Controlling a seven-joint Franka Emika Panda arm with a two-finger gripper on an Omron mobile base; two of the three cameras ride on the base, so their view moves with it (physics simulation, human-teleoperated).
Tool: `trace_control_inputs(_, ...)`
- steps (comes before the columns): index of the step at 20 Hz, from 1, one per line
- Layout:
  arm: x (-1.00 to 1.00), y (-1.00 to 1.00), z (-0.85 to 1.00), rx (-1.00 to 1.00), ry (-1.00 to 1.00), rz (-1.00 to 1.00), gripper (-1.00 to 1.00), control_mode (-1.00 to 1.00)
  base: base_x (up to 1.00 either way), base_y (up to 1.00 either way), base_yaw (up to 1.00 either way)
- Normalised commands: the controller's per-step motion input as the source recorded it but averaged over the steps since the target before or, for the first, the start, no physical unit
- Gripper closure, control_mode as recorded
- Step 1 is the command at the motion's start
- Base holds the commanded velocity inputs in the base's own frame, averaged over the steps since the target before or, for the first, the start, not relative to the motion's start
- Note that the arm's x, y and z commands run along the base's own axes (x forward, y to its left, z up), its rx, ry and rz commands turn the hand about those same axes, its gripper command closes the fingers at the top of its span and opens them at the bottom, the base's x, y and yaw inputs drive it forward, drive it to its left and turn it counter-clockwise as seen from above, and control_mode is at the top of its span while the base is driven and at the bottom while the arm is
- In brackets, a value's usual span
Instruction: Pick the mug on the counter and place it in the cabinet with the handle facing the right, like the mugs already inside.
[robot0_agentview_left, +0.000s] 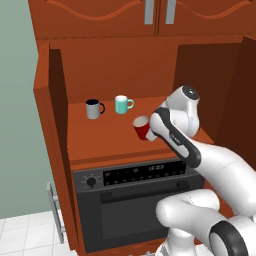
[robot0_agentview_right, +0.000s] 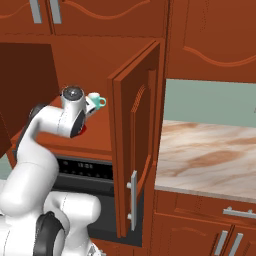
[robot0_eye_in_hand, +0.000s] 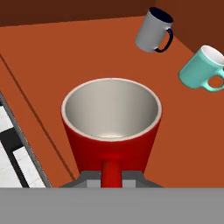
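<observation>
The red mug (robot0_agentview_left: 141, 127) hangs tilted just above the cabinet's wooden shelf (robot0_agentview_left: 107, 140), near its front middle, mouth turned toward the left. My gripper (robot0_agentview_left: 149, 131) is shut on it. In the hand view the mug's pale inside (robot0_eye_in_hand: 111, 116) faces the camera and its red handle runs down between my fingertips (robot0_eye_in_hand: 89, 179). A sliver of the red mug (robot0_agentview_right: 83, 131) peeks from behind the hand in the right base view. The marbled counter (robot0_agentview_right: 210, 152) lies to the right, bare.
A grey mug with dark handle (robot0_agentview_left: 93, 108) and a teal mug (robot0_agentview_left: 121, 104) stand at the shelf's back, handles to the right. Open cabinet doors flank the shelf (robot0_agentview_left: 49, 125) (robot0_agentview_right: 135, 140). A black oven (robot0_agentview_left: 135, 200) sits below it.
</observation>
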Motion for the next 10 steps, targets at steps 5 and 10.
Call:
trace_control_inputs(5,0.11,0.0,-0.17,0.01,-0.01,0.1,1.0,-1.0,0.0,0.0,0.0)
trace_control_inputs(10,0.21,0.01,-0.17,0.0,0.0,0.05,1.0,-1.0,0.0,0.0,0.0)
